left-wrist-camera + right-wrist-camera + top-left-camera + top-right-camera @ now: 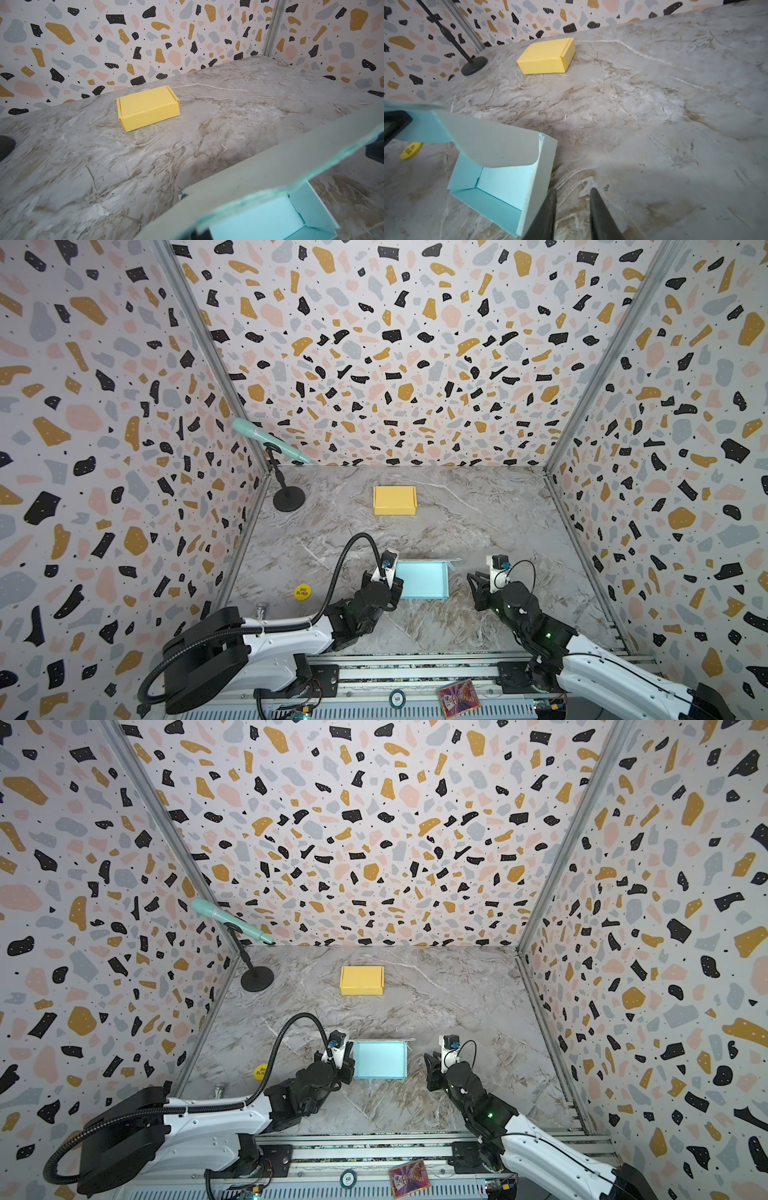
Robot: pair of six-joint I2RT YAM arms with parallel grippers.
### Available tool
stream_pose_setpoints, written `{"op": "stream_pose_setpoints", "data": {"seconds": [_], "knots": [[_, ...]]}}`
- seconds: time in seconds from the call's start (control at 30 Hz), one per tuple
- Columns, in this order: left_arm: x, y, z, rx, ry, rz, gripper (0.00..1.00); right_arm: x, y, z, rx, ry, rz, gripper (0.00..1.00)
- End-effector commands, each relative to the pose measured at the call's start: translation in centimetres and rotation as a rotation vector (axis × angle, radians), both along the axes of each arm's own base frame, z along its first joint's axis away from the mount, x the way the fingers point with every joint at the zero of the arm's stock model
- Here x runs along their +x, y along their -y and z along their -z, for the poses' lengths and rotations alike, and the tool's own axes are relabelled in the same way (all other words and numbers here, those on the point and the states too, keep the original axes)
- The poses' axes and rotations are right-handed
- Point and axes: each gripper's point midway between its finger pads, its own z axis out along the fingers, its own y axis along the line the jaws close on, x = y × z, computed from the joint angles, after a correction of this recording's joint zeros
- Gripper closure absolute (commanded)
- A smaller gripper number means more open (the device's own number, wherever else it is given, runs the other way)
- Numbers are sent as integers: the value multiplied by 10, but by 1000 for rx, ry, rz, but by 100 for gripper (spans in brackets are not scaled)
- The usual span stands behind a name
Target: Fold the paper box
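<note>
Seems the lid-closing step: blue box (422, 580) near front tabletop (415, 539) edge, lid (492, 145) upright; left gripper (392, 587) closed at its wall; right gripper (572, 218) parted, empty. Next, likely: fold lid down.

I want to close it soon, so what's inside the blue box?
Nothing loose shows inside the blue box: only its bare blue floor and walls. The strip along the wall by the left gripper is covered in both top views.

In both top views the open box (422, 580) sits on the table (498, 522) at lower centre. The closed box (395, 500) lies above it, well apart. The microphone stand (286, 497) stands left of the closed box, the round token (302, 592) left of the open box.
</note>
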Motion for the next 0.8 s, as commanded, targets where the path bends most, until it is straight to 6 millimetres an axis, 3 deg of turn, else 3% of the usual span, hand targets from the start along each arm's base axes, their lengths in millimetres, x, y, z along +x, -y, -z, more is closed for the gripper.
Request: {"op": "stream_pose_setpoints", "data": {"seconds": [0.0, 0.2, 0.33, 0.77], "knots": [[5, 2, -8, -26, 30, 18, 96, 16, -19, -37, 85, 91, -63, 70], [14, 3, -3, -6, 24, 6, 95, 36, -23, -47, 130, 108, -91, 70], [19, 5, 0, 4, 17, 0, 95, 41, -26, -42, 120, 95, -101, 71], [14, -1, 13, -12, 1, -1, 95, 39, -34, -25, 115, 24, -129, 71]]}}
